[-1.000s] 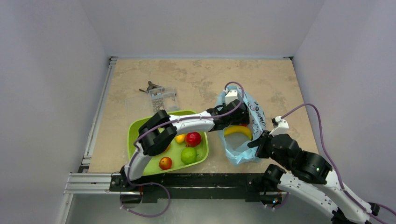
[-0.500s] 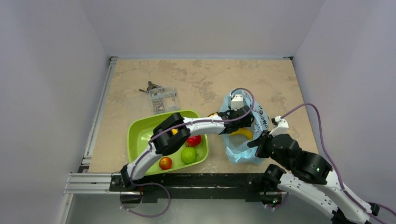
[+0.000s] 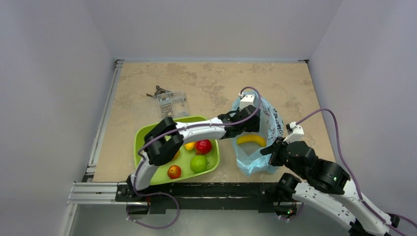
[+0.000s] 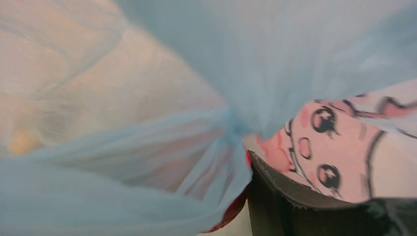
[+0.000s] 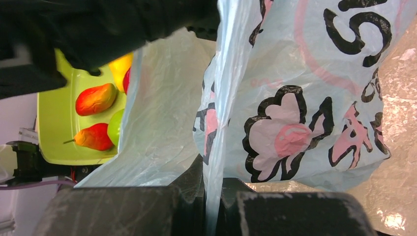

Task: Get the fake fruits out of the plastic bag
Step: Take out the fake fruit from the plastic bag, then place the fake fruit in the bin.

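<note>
**Along the table's [image 3: 206,83] front edge: flimsy bag pinched, banana inside**

Nearest, a green tray [image 3: 141,137] holds several plastic fruits [image 3: 198,162]. To its right, the right pincer [image 3: 274,149] is clenched on a fold of the plastic bag [image 3: 271,119]. The bag is thin, crinkly blue film that looks light and limp. Inside it lies a yellow banana [image 3: 251,140], glossy, rigid and probably slippery. Gripping across its middle seems safest. Farther back, the left pincer [image 3: 248,124] reaches into the bag. Film partly covers its tips, but it has closed on something.
</note>
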{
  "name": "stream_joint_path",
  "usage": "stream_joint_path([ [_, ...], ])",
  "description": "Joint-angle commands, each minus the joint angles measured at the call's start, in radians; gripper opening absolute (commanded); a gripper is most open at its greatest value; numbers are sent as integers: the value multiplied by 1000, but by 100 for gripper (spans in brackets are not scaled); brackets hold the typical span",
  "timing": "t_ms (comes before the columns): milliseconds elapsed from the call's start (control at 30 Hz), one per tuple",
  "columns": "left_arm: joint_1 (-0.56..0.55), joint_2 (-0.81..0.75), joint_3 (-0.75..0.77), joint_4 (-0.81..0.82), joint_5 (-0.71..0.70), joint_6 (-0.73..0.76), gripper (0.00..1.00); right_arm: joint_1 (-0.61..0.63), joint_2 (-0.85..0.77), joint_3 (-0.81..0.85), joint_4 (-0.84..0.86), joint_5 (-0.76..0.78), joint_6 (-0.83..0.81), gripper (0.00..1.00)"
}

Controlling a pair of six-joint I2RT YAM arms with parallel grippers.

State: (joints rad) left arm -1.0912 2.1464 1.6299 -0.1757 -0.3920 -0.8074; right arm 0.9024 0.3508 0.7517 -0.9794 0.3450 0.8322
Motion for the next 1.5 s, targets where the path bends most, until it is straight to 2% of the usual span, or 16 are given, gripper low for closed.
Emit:
stream_joint_path([
  [0,22,-161,-53,73,110,28,6,1,-5,15,33,-7,-15,0],
  [167,34,-260,-134,88,240,4,4,1,1,14,33,-8,-17,0],
  [267,42,-322,-183,126,375,7,0,1,6,14,33,-8,-18,0],
  [533,61,-479,-301,212,750,-16,0,1,14,13,33,-5,-18,0],
  [733,63,-593,-390,206,848,-33,0,1,18,15,29,9,-9,0],
  [833,63,-637,-443,293,929,-88,0,1,24,15,26,13,-6,0],
  [967,56,-778,-500,261,869,-64,0,1,30,14,25,16,-1,0],
  [1067,57,-908,-509,67,778,28,0,1,46,11,28,6,-9,0],
  [1200,57,-1072,-513,-261,535,147,0,1,96,15,19,-4,-13,0],
  [1300,58,-1176,-565,-453,266,191,0,1,104,17,13,3,-6,0],
  [1367,65,-1233,-610,-541,132,187,0,1,90,16,16,6,-3,0],
  [1467,83,-1312,-678,-604,28,165,0,1,77,30,6,-1,7,0],
])
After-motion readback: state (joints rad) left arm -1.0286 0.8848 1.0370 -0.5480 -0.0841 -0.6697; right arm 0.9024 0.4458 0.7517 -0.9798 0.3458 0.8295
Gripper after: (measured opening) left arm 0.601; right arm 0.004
